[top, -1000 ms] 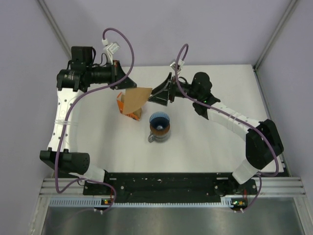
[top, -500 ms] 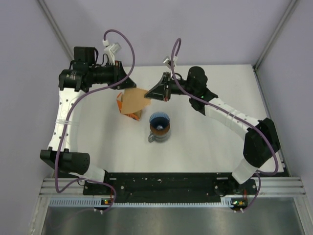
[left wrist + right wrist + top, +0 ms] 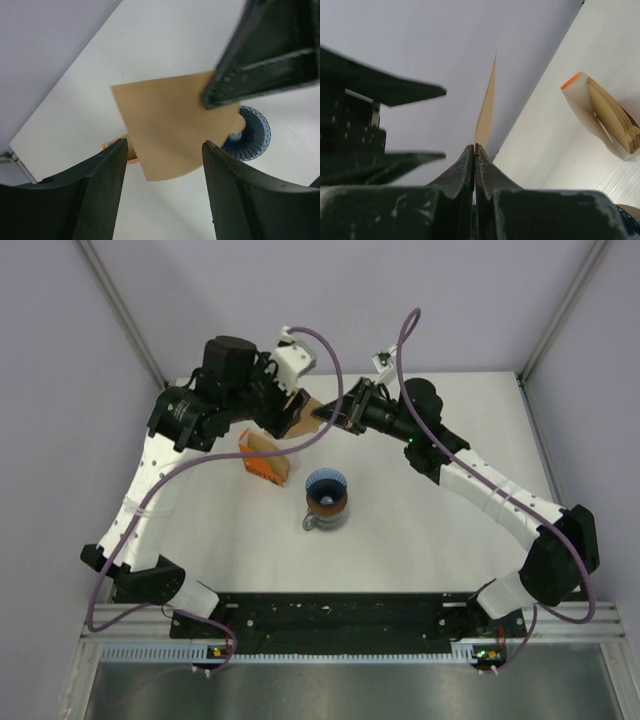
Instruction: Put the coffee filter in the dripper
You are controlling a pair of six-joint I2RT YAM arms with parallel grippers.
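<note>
The tan coffee filter (image 3: 170,130) hangs in the air as a flat fan, pinched at one corner by my right gripper (image 3: 474,146), which is shut on it. In the right wrist view the filter (image 3: 486,107) shows edge-on above the closed jaws. My left gripper (image 3: 165,144) is open, its fingers (image 3: 102,192) on either side of the filter's lower edge without touching it. The blue ribbed dripper (image 3: 326,486) stands on the table below and to the near right of the filter, also visible as a blue cone (image 3: 254,136) in the left wrist view.
The orange-and-white pack of brown filters (image 3: 265,460) stands left of the dripper, seen too in the right wrist view (image 3: 607,120). The dripper rests on a grey glass jug (image 3: 324,516). Both arms meet high over the back of the table (image 3: 450,530).
My left gripper has let go of the filter and opened, and it has turned nearly in place. My right gripper closed on the filter's corner and now carries it alone.
</note>
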